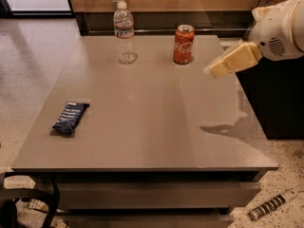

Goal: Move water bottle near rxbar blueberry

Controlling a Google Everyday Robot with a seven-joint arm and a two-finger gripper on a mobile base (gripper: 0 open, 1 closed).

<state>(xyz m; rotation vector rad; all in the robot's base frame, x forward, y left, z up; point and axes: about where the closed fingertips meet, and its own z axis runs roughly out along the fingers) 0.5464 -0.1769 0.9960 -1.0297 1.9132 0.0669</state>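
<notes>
The water bottle stands upright near the back edge of the surface, left of centre as the view shows it, cap up, so its long axis is vertical. The tool hangs above the right side of the surface, just right of the red can, with its tip aimed left and slightly down. I cannot tell whether it is open or closed. From the tool, the bottle lies to the left and a little farther back, and the can stands between the 2. A straight reach would probably clip the can. The rxbar blueberry lies flat near the front left edge, well apart from the bottle, its long axis running roughly front to back.
</notes>
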